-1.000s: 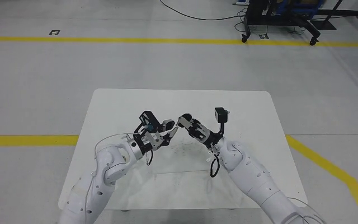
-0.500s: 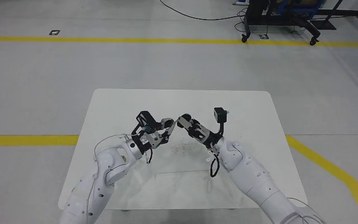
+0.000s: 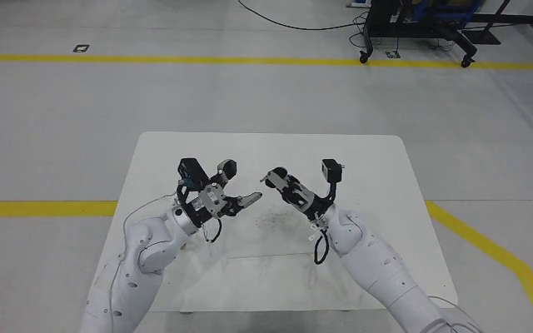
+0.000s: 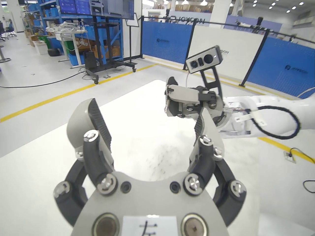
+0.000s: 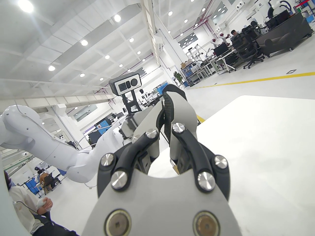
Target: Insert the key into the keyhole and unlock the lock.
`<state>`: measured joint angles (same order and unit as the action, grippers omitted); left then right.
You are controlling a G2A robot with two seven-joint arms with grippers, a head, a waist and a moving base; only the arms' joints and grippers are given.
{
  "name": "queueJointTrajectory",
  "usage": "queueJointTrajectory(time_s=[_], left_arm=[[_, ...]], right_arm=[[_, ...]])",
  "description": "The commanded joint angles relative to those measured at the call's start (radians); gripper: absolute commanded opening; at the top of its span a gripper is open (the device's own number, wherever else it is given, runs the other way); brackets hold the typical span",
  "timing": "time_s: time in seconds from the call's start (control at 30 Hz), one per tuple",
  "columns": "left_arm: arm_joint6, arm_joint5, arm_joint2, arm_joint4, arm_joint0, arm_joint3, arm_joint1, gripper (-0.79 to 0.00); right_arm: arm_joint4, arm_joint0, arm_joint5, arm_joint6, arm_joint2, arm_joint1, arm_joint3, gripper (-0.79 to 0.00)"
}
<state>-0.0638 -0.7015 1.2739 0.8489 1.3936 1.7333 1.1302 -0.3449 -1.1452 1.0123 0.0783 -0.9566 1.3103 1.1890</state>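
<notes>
The left gripper [image 3: 240, 184] has drawn back from the right gripper [image 3: 271, 176], which it touched a moment ago. It now stands wide open and empty above the tabletop [image 3: 350, 158]. The right gripper is closed on something small [image 5: 175, 169]. Whether it is the key or the lock cannot be told.

Top view: overhead, looking down on table [image 3: 358, 158]. Left wrist view: close behind left gripper [image 4: 147, 116], facing right gripper [image 4: 168, 98]. Right wrist view: tilted upward, facing left arm [image 5: 37, 133]. Table shared.
</notes>
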Motion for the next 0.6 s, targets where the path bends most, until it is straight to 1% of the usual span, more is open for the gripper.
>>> queueJointTrajectory(time_s=[0.0,0.03,0.07,0.1,0.13,0.17,0.3,0.37,0.4,0.5,0.53,0.57], left_arm=[[-0.015,-0.070,-0.003,-0.186,0.003,-0.027,-0.001,-0.074],[-0.036,-0.091,-0.003,-0.269,-0.003,-0.045,-0.002,-0.086],[-0.067,-0.103,0.000,-0.322,-0.013,-0.061,-0.004,-0.129],[-0.096,-0.113,-0.002,-0.376,-0.021,-0.072,-0.005,-0.142],[-0.116,-0.124,-0.007,-0.438,-0.026,-0.081,-0.006,-0.191],[-0.142,-0.132,-0.015,-0.502,-0.031,-0.092,-0.007,-0.206],[-0.320,-0.124,-0.058,-0.747,-0.065,-0.131,-0.014,-0.212],[-0.407,-0.106,-0.072,-0.826,-0.087,-0.149,-0.019,-0.249],[-0.436,-0.105,-0.075,-0.856,-0.096,-0.155,-0.020,-0.246],[-0.490,-0.105,-0.083,-0.936,-0.112,-0.174,-0.022,-0.339],[-0.505,-0.101,-0.084,-0.942,-0.117,-0.181,-0.023,-0.388],[-0.516,-0.098,-0.086,-0.947,-0.122,-0.184,-0.024,-0.406]], right_arm=[[0.011,-0.004,0.000,0.002,0.004,-0.001,0.011,-0.785],[0.017,-0.004,0.000,0.001,0.006,-0.002,0.014,-0.785],[0.021,-0.004,0.000,-0.002,0.007,-0.003,0.015,-0.785],[0.025,-0.003,0.000,-0.005,0.009,-0.004,0.016,-0.785],[0.029,-0.002,0.000,-0.007,0.010,-0.004,0.016,-0.785],[0.030,0.000,0.000,-0.009,0.011,-0.005,0.014,-0.785],[0.035,0.007,0.000,-0.012,0.017,-0.006,0.004,-0.785],[0.039,0.010,0.000,-0.013,0.022,-0.006,0.003,-0.785],[0.040,0.012,0.000,-0.014,0.023,-0.006,0.002,-0.785],[0.043,0.015,0.000,-0.014,0.027,-0.006,0.001,-0.785],[0.044,0.016,0.000,-0.014,0.028,-0.007,0.001,-0.785],[0.045,0.017,0.000,-0.014,0.029,-0.007,0.001,-0.785]])
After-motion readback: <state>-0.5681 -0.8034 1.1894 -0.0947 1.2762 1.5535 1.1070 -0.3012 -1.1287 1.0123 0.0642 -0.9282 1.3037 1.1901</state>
